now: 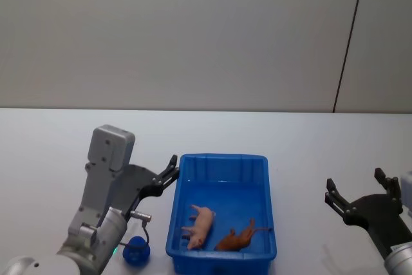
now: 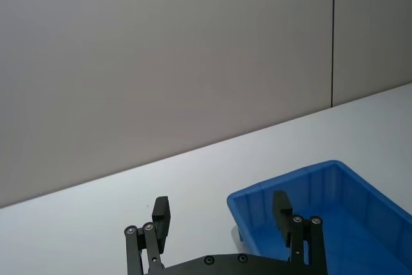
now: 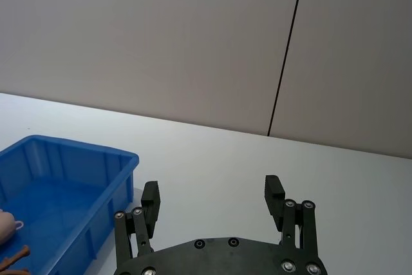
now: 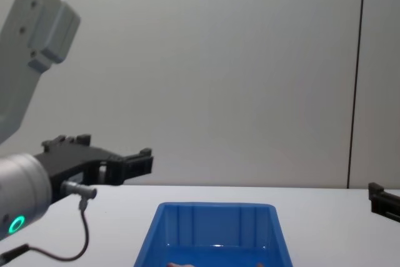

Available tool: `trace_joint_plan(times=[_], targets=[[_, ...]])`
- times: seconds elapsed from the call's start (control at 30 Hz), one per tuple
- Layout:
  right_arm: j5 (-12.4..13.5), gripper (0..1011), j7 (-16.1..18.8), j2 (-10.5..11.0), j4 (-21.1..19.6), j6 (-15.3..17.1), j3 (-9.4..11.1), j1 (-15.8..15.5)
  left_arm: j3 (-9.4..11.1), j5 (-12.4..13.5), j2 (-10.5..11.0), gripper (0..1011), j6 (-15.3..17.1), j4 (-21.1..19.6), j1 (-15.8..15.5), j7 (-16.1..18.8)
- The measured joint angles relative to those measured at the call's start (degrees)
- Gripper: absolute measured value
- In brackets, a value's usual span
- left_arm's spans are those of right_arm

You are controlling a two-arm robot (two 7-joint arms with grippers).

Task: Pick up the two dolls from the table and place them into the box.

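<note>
The blue box (image 1: 222, 157) stands on the white table (image 1: 45, 152) in front of me. Both dolls lie inside it near its front wall: a pale pink one (image 1: 201, 225) and, to its right, an orange-brown one (image 1: 238, 237). My left gripper (image 1: 172, 170) hovers open and empty just left of the box's far left corner. My right gripper (image 1: 354, 181) is open and empty well to the right of the box. The left wrist view has the left gripper (image 2: 221, 214) by the box (image 2: 322, 188). The right wrist view has the right gripper (image 3: 212, 196), the box (image 3: 71, 156) and the pink doll's tip (image 3: 5, 228).
A small blue round thing (image 1: 136, 250) sits on the table by my left arm, near the box's front left corner. A grey-white wall (image 1: 193, 30) rises behind the table. Bare tabletop lies between the box and my right gripper.
</note>
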Motion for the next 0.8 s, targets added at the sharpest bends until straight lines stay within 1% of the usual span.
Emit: trace_joint_plan(times=[0.2, 0.33, 0.57, 0.67, 0.8], targets=[[0.0, 1001, -0.1, 0.0, 0.0, 0.0, 0.0, 0.0, -0.5, -2.8, 0.6, 1001, 1.3, -0.6, 1.8, 2.4], [0.0, 1001, -0.1, 0.0, -0.1, 0.0, 0.1, -0.1, -0.8, -4.2, 0.8, 1001, 1.9, -0.7, 2.7, 3.4], [0.1, 1001, -0.1, 0.1, -0.1, 0.0, 0.1, -0.1, -1.2, -6.4, 1.1, 1001, 3.3, -0.6, 3.7, 4.2], [0.1, 1001, -0.2, 0.1, -0.1, 0.0, 0.1, -0.1, -1.3, -6.9, 1.1, 1001, 3.7, -0.5, 4.0, 4.2], [0.1, 1001, -0.2, 0.1, -0.1, 0.0, 0.1, -0.1, -1.5, -7.6, 1.3, 1001, 5.3, -0.1, 4.4, 4.1]])
